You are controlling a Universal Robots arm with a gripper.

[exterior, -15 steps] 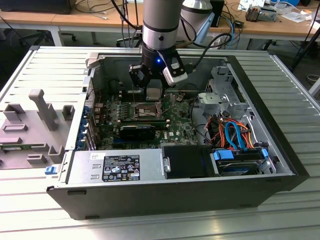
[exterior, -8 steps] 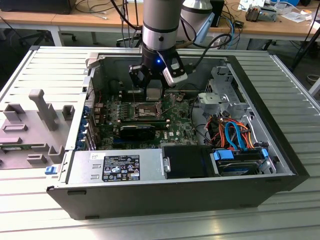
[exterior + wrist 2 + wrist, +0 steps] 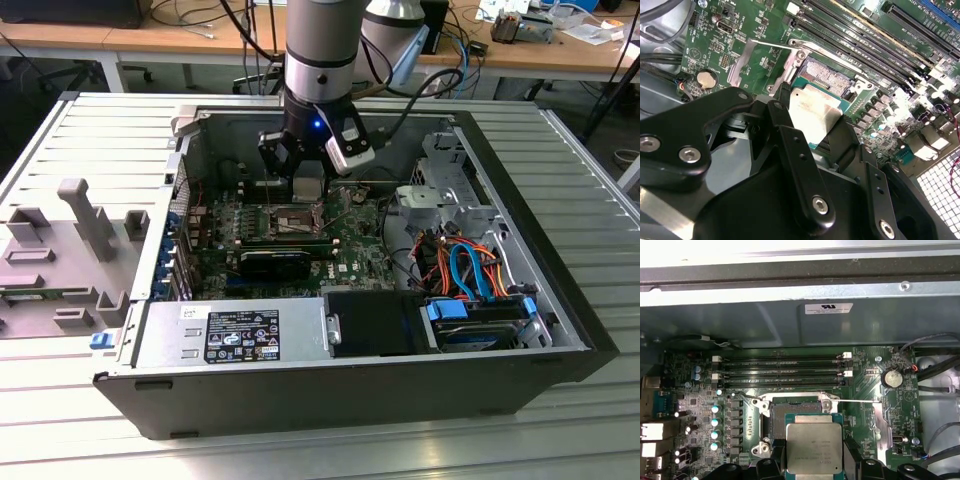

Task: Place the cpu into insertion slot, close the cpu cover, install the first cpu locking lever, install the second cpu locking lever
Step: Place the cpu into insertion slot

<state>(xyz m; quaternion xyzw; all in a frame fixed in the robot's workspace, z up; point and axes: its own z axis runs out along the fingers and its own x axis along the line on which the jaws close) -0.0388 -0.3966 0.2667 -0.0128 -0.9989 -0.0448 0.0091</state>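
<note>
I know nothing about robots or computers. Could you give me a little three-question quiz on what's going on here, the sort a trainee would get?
1. True or false: the cpu already sits flat in the insertion slot.
2. The gripper is shut on: A) a screwdriver, B) the cpu, C) a fan.
3. Fill in: the cpu cover is swung ____, leaving the slot uncovered.

Key
1. False. The chip is held in the gripper over the slot, and part of the slot's dark centre shows beyond it.
2. B.
3. open.
</note>
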